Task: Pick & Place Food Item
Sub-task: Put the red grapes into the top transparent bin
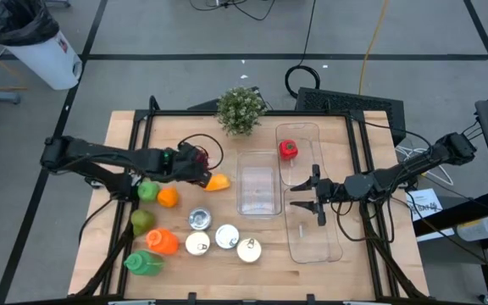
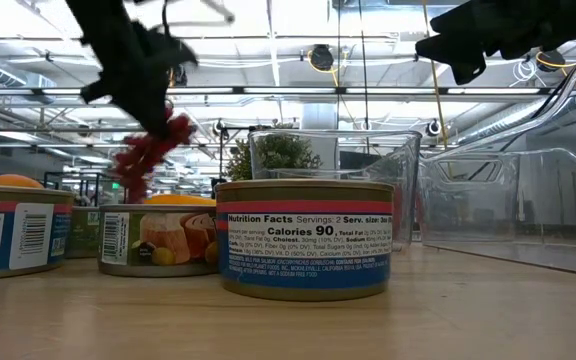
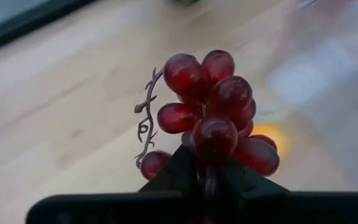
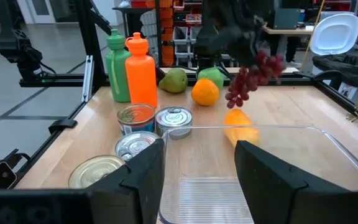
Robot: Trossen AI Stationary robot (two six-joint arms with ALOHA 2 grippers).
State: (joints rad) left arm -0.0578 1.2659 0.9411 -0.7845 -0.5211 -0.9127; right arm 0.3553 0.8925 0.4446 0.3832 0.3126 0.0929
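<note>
- The left tool [image 3: 207, 186] is clamped tight on the bunch of dark red plastic grapes [image 3: 213, 118], gripping near its base, and the bunch hangs clear of the pale wooden surface [image 1: 261, 254] — this is the carry step, pick done, place not yet made.
- In the low view the grapes [image 2: 153, 150] dangle under the tool, well above the short tins; the bunch shows a loose brown stem [image 3: 145, 118] curling off one side.
- Just beyond the left tool lies an orange-yellow rounded fruit [image 1: 218, 182], and further out on the same line stands the small clear plastic box [image 1: 258, 184], which looks the likeliest drop spot, though the task does not name one.
- The next move calls for lift enough to pass over that fruit and the box's near wall, then a centred release, since the dangling grapes may swing.
- The right tool [image 1: 315, 196] waits over the long clear plastic tray [image 1: 333, 246], jaws standing apart and empty, on the far side of the small box from the left tool.
- Room is good on the direct path; behind and beside the left tool the green and orange fruit crowd close, and the silver tins [image 1: 199, 219] sit off to the side, clear of the route.
</note>
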